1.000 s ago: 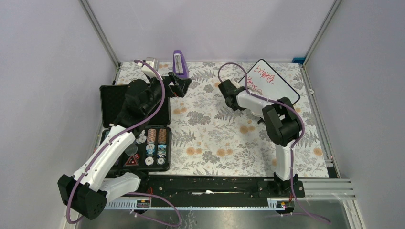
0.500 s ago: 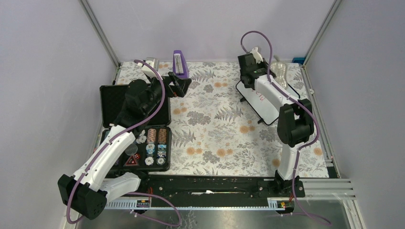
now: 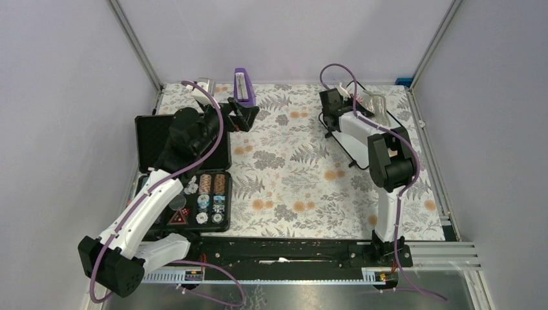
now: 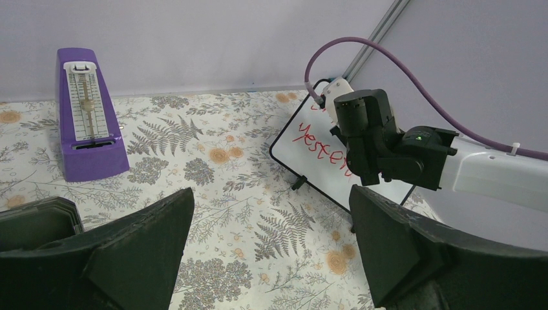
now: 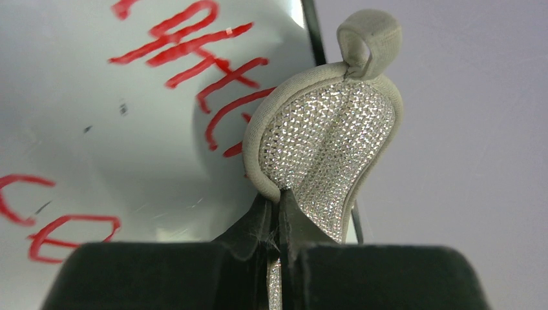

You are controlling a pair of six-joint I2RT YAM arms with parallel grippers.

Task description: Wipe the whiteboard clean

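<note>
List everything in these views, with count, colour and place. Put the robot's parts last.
whiteboard: one, white with red writing and a black frame, far right
silvery pad: one, silver with a beige edge, pinched in the right gripper, in front of the whiteboard
metronome: one, purple, upright, far middle
case of poker chips: one, black, lid open, left side
small object: one, white-grey, far left corner, too small to identify
blue item: one, far right corner, mostly hidden
tablecloth: one, floral, under everything
left gripper: open, near the metronome
right gripper: shut on the silvery pad
</note>
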